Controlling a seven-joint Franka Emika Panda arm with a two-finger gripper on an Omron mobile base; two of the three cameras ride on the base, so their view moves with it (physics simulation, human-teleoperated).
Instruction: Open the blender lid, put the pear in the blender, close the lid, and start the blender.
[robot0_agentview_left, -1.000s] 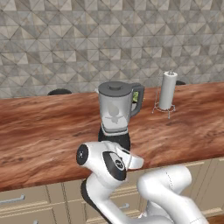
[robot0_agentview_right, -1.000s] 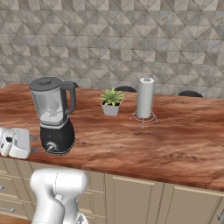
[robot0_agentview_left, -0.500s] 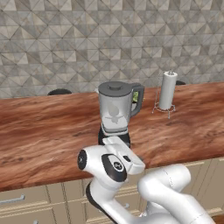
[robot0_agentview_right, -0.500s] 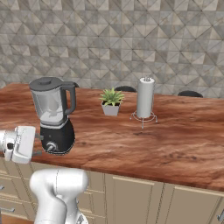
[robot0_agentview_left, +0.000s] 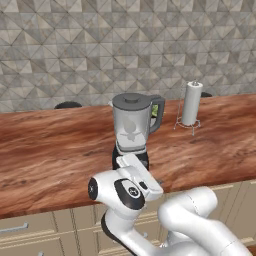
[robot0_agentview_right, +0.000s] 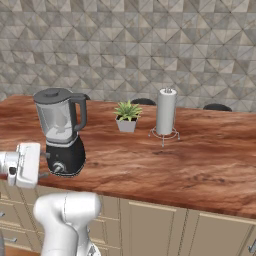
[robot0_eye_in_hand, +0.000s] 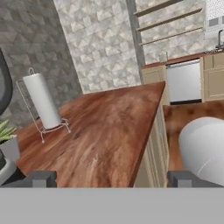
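The blender (robot0_agentview_left: 132, 125) stands upright on the wooden counter, a clear grey jar with a dark handle on a black base (robot0_agentview_right: 65, 157) with a silver knob. The blender lid (robot0_agentview_left: 131, 98) lies flat on the jar's rim. My gripper (robot0_agentview_right: 45, 165) hovers at the counter's front edge, just in front of the base and touching nothing. In the hand view the gripper (robot0_eye_in_hand: 111, 179) is open, with only counter between its fingertips (robot0_eye_in_hand: 43, 178). The pear is out of view.
A white paper-towel roll (robot0_agentview_right: 166, 112) on a wire stand is at the back of the counter (robot0_agentview_right: 190, 160), right of the blender. A small potted plant (robot0_agentview_right: 127, 116) sits between them. Cabinet drawers run below the counter's front edge.
My hand has risen a little and come closer to the front of the blender's base. The jaws stay wide and the blender has not moved.
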